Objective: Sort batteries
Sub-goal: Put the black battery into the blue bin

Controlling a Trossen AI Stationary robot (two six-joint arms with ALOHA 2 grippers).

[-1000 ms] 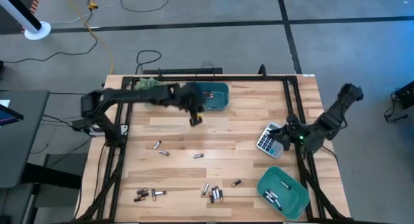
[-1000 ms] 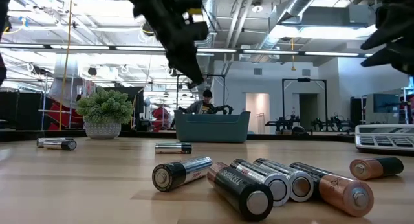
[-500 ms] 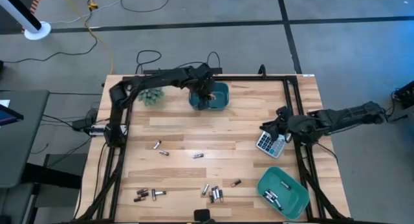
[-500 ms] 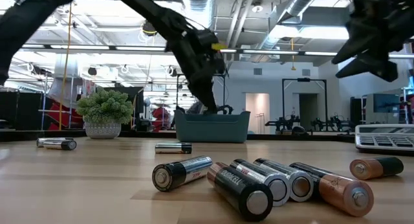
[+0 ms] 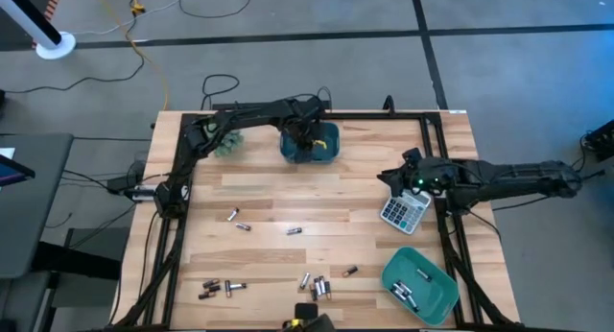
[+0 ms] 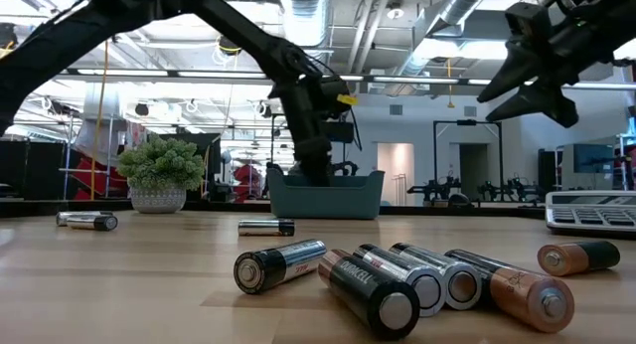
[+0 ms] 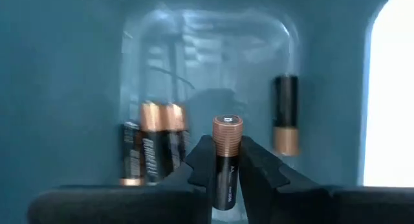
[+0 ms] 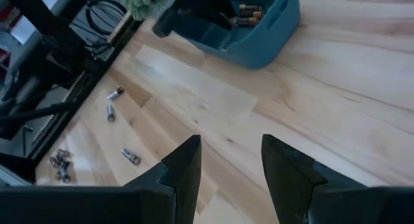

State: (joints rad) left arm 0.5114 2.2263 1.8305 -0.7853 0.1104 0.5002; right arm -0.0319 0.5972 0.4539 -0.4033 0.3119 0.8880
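Copper-capped and black-bodied, the battery point(image 7: 227, 160) in the left gripper point(image 7: 228, 175) is pinched between its two fingers at mid-body, cap end pointing into the far teal bin point(image 5: 326, 148) at the back of the table point(image 5: 355, 207); the left wrist view shows it directly above the bin's floor, not yet let go. Such a cell is rigid, smooth and round, light for these arms, so I judge it will roll once freed and could slip if gripped near an end; across the middle of the barrel is the safest hold. That far bin already holds at least three cells, two side by side against one wall point(image 7: 152, 144) and one apart by the other point(image 7: 285, 123). Loose batteries lie well apart on the wood: a few at the near-left edge point(image 5: 217, 289), two mid-left point(image 5: 236, 220), one in the middle point(image 5: 294, 231), and a tight cluster near the front centre point(image 5: 318, 286), which fills the low view's foreground. Further right, the right gripper point(image 8: 229, 156) hovers over the table near the calculator point(image 5: 402, 211), fingers part open with nothing between them. At the near-right corner the second teal bin point(image 5: 432, 296) holds a few cells point(image 5: 404, 294) too small to count surely.
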